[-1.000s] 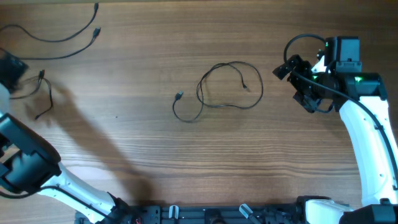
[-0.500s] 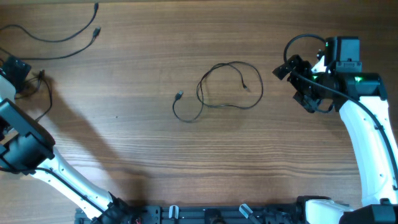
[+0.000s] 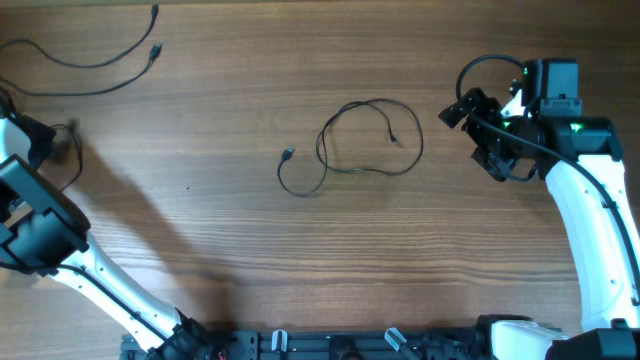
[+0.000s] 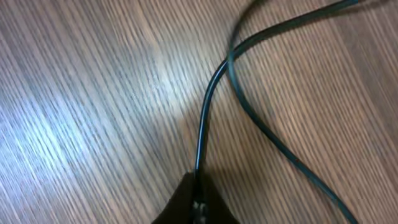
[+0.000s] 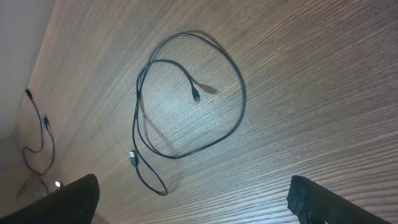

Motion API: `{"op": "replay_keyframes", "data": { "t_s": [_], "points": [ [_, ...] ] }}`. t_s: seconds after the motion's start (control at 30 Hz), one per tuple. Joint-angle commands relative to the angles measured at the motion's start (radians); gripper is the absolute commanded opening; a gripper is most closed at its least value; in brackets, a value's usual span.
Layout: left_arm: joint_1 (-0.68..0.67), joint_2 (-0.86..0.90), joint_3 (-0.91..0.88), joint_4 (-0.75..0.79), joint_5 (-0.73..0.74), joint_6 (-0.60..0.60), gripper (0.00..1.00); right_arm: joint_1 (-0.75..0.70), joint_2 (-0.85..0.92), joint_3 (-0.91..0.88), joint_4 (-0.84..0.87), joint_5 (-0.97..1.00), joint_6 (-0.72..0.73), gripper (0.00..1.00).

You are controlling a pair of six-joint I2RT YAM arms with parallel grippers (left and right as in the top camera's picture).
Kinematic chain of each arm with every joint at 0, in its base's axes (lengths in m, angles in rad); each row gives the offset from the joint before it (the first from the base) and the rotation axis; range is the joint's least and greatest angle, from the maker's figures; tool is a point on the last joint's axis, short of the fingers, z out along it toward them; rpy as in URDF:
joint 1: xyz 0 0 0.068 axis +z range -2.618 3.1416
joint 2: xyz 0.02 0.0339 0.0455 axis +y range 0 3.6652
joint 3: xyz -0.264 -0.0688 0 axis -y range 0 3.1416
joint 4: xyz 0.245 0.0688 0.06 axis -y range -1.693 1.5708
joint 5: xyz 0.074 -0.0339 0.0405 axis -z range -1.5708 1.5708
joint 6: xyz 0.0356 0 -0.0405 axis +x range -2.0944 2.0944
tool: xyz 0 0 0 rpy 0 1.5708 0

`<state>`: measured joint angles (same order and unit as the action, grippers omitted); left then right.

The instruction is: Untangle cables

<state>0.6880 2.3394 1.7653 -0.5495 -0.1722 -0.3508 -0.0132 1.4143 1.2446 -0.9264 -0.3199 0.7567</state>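
Observation:
One thin black cable lies in a loose loop at mid-table, its plug to the left; the right wrist view shows the same loop. A second cable curves along the far left corner. A third cable lies at the left edge. My left gripper is there, shut on that strand, which runs up out of the closed fingertips. Another stretch of cable crosses it. My right gripper hovers right of the loop, open and holding nothing, with its fingers far apart.
The wooden table carries only the cables. The right arm's thick black cable arcs above its wrist. The arm bases sit along the near edge. The left arm reaches along the left side.
My left gripper has dropped onto the left-edge cable and closed on it; that cable's strands have shifted slightly. The right arm and the middle loop have not moved.

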Motion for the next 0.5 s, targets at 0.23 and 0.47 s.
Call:
{"op": "replay_keyframes", "data": {
  "t_s": [0.23, 0.47],
  "points": [
    [-0.07, 0.0, -0.012, -0.422, 0.033, -0.607, 0.04, -0.001, -0.013, 0.006, 0.006, 0.014, 0.005, 1.0],
    [-0.072, -0.116, -0.011, -0.486, 0.047, -0.791, 0.04, -0.001, -0.013, 0.006, 0.006, 0.014, 0.005, 0.99]
  ]
}}
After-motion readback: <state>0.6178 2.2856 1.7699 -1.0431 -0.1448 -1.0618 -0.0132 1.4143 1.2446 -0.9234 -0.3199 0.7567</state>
